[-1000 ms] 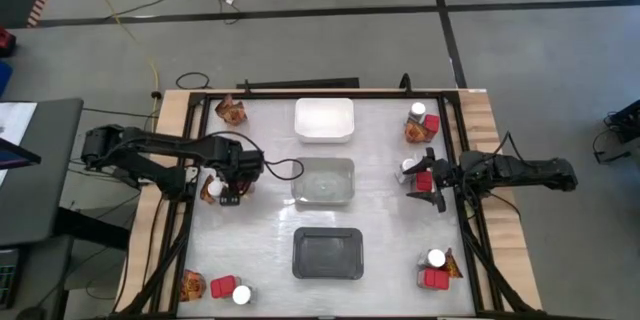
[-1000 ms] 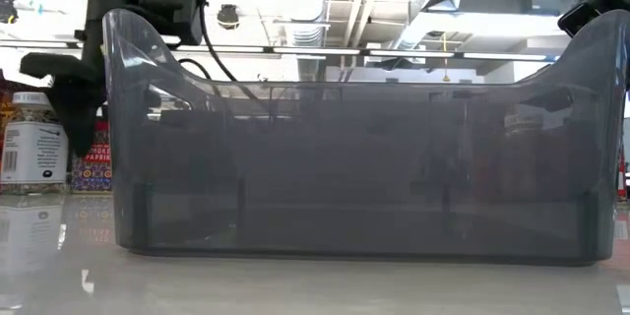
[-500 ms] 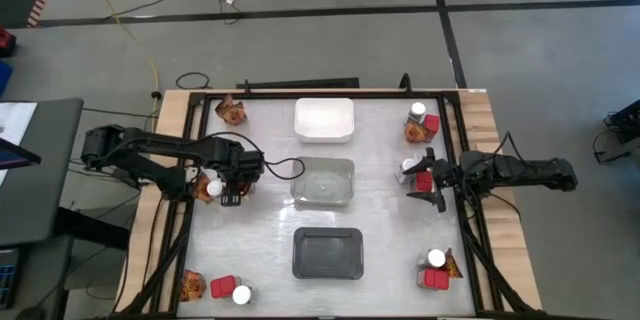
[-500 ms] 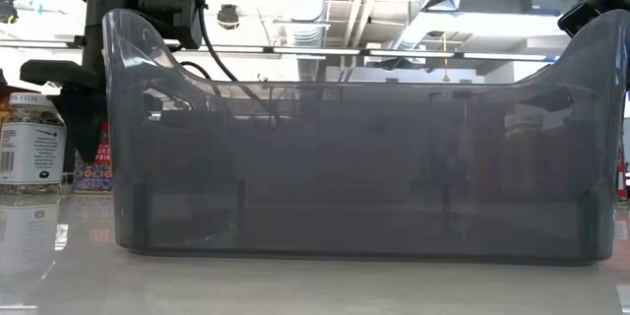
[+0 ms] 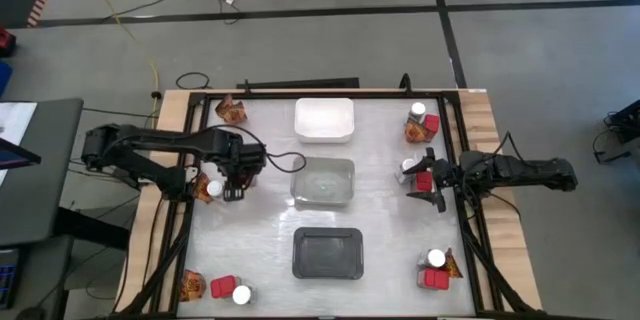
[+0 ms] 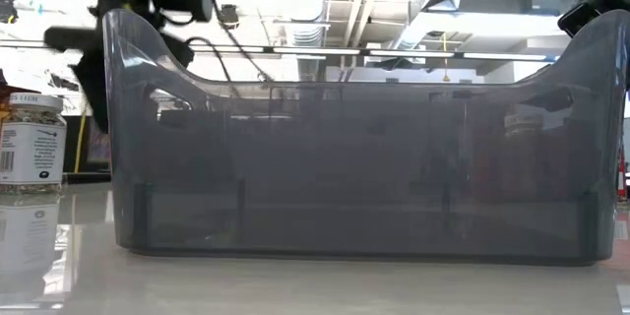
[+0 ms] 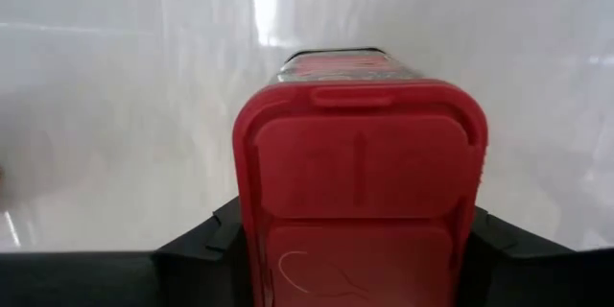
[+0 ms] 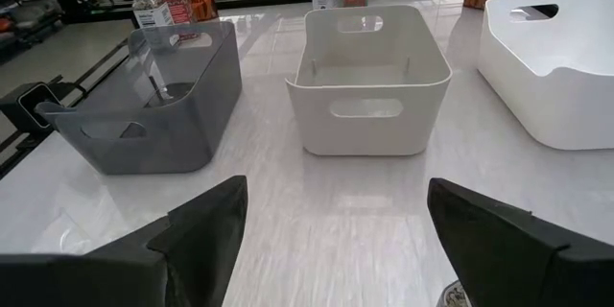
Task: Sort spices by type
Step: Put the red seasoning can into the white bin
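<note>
left claw (image 5: 232, 182) gripping red container (image 7: 360, 182), probably just lifted off desk (image 5: 260, 250) near left edge; jar (image 5: 213, 189) left beside it | 1 spice ready for sorting | right claw (image 5: 428, 183) open, right edge

Three trays (image 5: 324, 119); jars (image 5: 213, 189) five; packets (image 5: 231, 112) five.
</note>
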`<state>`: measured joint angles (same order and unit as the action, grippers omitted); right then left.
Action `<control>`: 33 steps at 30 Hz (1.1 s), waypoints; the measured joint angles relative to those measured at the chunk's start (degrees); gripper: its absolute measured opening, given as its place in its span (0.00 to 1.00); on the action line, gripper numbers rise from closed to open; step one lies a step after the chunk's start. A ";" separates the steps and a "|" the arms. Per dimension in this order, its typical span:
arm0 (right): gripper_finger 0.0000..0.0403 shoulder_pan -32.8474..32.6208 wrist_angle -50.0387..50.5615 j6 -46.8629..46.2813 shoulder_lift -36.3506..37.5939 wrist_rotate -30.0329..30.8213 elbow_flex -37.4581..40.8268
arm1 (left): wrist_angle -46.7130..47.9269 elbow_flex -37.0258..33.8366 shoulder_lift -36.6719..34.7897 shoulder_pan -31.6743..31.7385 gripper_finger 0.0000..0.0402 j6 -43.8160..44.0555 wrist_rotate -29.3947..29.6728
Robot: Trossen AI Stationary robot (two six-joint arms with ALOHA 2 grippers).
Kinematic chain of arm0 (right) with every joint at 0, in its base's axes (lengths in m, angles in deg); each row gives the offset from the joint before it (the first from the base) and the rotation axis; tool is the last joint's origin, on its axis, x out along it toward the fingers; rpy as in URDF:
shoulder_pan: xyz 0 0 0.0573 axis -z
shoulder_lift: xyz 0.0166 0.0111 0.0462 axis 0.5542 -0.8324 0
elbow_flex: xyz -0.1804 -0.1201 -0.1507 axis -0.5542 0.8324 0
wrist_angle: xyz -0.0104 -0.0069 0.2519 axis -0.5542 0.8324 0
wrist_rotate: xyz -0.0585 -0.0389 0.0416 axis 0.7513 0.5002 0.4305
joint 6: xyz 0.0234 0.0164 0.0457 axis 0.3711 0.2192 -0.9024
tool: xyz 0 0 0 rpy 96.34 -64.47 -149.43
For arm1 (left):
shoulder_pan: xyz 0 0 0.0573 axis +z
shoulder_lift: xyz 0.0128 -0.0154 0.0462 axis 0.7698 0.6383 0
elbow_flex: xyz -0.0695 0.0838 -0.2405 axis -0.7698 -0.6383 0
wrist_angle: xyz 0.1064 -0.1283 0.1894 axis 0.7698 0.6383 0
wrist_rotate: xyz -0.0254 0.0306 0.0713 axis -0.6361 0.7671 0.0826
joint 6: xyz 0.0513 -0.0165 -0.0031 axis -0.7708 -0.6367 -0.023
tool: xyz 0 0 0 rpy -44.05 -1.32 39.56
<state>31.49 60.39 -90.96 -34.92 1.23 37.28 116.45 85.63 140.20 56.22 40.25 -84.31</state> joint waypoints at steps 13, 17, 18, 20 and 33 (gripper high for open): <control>0.87 0.01 0.00 0.01 0.01 0.00 0.02 | -3.72 18.70 1.47 4.17 0.50 4.34 2.10; 0.87 -0.01 0.01 0.01 0.01 0.00 0.00 | -4.54 24.75 4.71 6.01 0.50 3.86 3.94; 0.87 0.00 0.00 0.01 -0.01 0.00 0.00 | -4.27 26.37 5.83 6.50 0.50 3.30 4.41; 0.87 -0.01 0.02 -0.01 0.01 0.00 -0.01 | -4.06 29.60 8.34 7.56 0.50 0.99 4.73; 0.87 0.00 0.04 -0.01 0.01 0.00 -0.01 | -2.67 52.29 27.98 17.99 0.51 -22.02 -0.76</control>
<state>31.49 60.44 -90.97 -34.91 1.23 37.27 113.78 137.92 168.19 74.21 18.23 -85.07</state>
